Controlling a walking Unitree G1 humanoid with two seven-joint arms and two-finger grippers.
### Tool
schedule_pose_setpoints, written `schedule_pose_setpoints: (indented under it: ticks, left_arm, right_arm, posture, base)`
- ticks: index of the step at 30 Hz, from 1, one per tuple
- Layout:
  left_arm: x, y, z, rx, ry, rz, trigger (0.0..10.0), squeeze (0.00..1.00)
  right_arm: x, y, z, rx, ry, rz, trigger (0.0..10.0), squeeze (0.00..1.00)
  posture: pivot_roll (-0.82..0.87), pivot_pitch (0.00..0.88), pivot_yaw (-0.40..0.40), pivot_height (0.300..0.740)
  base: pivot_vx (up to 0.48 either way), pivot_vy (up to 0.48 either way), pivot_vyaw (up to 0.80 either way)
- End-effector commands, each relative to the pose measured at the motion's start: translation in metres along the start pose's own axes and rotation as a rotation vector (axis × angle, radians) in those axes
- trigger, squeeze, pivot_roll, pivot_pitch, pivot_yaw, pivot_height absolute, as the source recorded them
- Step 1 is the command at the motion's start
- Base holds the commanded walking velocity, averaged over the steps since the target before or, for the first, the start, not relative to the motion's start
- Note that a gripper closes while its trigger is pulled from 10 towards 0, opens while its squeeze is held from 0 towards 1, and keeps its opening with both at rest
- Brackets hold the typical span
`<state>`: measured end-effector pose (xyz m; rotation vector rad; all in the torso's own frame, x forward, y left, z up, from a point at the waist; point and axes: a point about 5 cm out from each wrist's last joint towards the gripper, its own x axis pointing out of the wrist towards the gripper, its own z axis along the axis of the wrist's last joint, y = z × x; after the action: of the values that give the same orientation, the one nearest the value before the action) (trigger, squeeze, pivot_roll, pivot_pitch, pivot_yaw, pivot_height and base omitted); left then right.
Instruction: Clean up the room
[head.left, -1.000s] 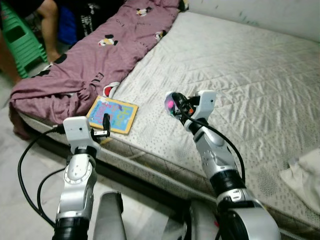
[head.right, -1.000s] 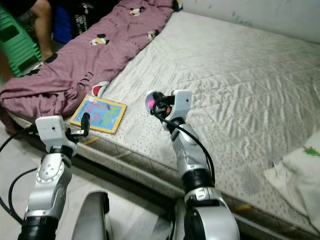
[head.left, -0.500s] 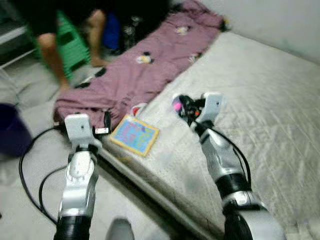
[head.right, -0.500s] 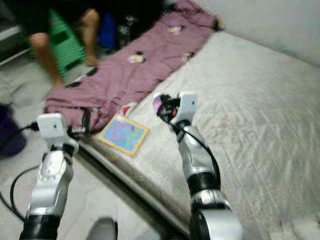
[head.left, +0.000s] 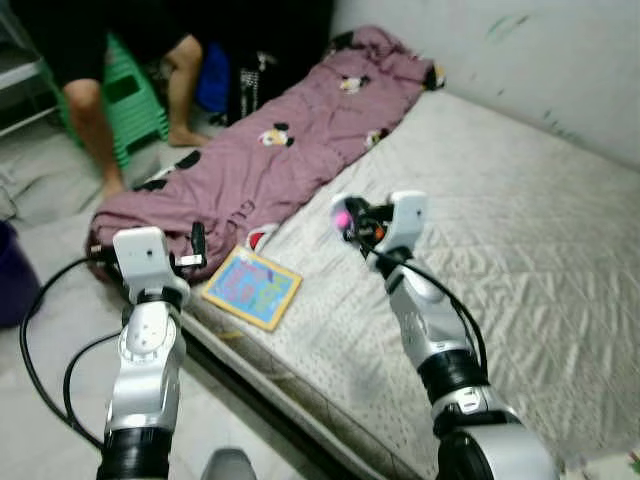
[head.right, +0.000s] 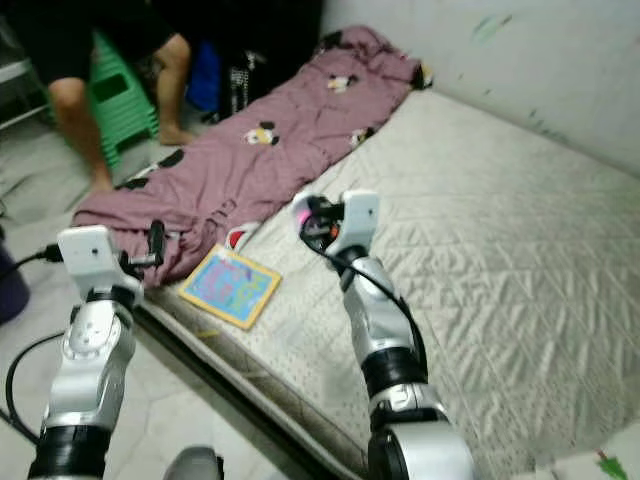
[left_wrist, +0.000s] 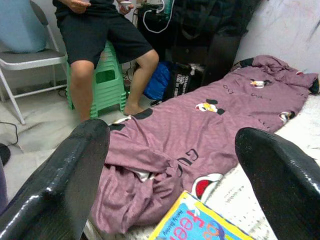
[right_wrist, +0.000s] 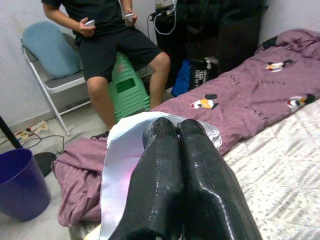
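A silvery wrapper (right_wrist: 120, 165) with a pink patch is pinched between the 2 closed fingers of the right end effector (head.left: 345, 216), held up above the bare mattress (head.left: 520, 240). The left end effector (head.left: 197, 243) is spread wide with nothing in it, raised near the bed's edge, just beside a colourful book (head.left: 252, 288) lying on the mattress next to a crumpled purple blanket (head.left: 270, 150). A person (right_wrist: 107, 45) is seated on a green stool (right_wrist: 127, 90) beyond.

The person (right_wrist: 107, 45) on the green stool (right_wrist: 125, 90) is cut off at the upper edge above the chest. The right gripper's fingers (right_wrist: 165, 175) cover most of a silvery wrapper (right_wrist: 117, 170). The book (left_wrist: 200, 222) runs off the lower edge.
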<state>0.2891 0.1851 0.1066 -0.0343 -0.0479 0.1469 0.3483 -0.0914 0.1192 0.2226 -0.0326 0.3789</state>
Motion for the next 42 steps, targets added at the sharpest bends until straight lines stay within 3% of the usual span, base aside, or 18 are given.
schedule_pose_setpoints:
  ticks: [1,18,24,28,42]
  left_arm:
    - [0.0005,-0.0034,0.0003,0.002,-0.001,-0.015,10.0,0.0]
    - [0.0012,-0.0034,0.0002,-0.011,-0.001,-0.017,10.0,0.0]
    - [0.0016,-0.0035,0.0003,-0.015,-0.001,-0.02,10.0,0.0]
    - [0.0018,-0.0041,0.0001,-0.02,0.001,-0.027,10.0,0.0]
    - [0.0021,-0.0051,0.0,-0.018,-0.001,-0.033,10.0,0.0]
  right_arm:
    - [-0.0004,-0.0075,0.0044,-0.021,-0.01,-0.022,10.0,0.0]
    - [0.0005,-0.0087,0.0034,-0.039,-0.003,-0.04,10.0,0.0]
    - [0.0008,-0.0103,0.0028,-0.026,0.003,-0.053,10.0,0.0]
    - [0.0005,-0.0103,0.0037,-0.023,-0.006,-0.051,10.0,0.0]
    - [0.0011,-0.0092,0.0044,-0.027,-0.012,-0.042,10.0,0.0]
  posture:
    - [0.08,0.0,-0.048,0.74]
    - [0.08,0.0,-0.044,0.74]
    - [0.08,0.0,-0.043,0.74]
    - [0.08,0.0,-0.043,0.74]
    - [0.08,0.0,-0.042,0.74]
  base:
    - [0.0,0.0,0.0]
    - [0.0,0.0,0.0]
    - [0.0,0.0,-0.68]
    - [0.0,0.433,-0.77]
    - [0.0,0.48,0.0]
